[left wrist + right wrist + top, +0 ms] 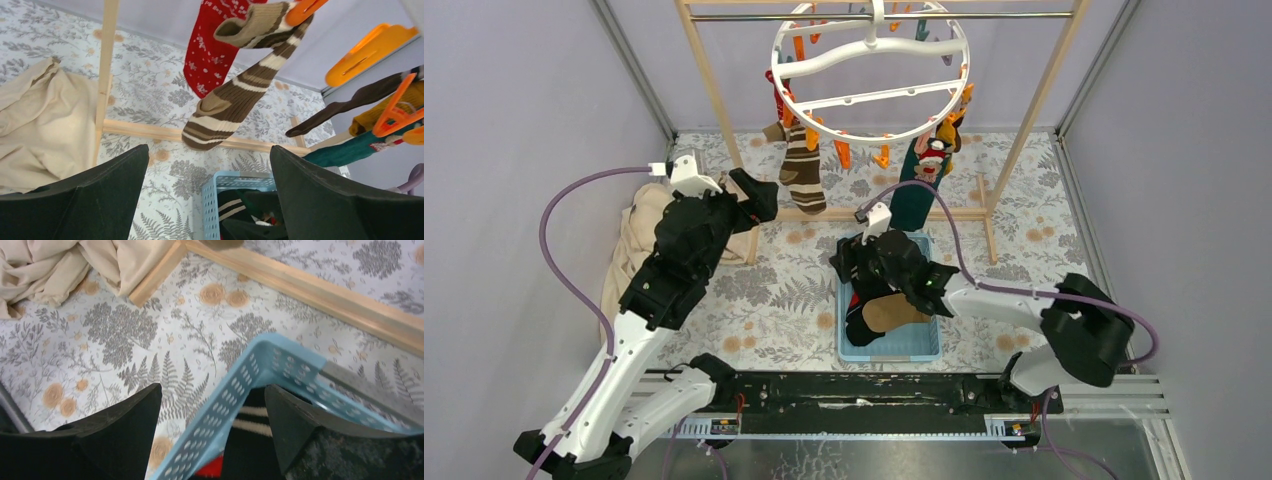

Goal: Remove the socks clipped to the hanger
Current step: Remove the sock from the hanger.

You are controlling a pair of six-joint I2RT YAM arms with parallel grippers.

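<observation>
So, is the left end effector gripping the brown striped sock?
No, the left end effector is open, empty, short of the brown striped sock.

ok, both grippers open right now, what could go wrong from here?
1. The left gripper faces the striped sock, with the red sock close behind it: it might pinch both.
2. The right gripper is above the basket: lowering there could bump it.
3. The hanger hangs from a rail: a pull may swing it.
</observation>
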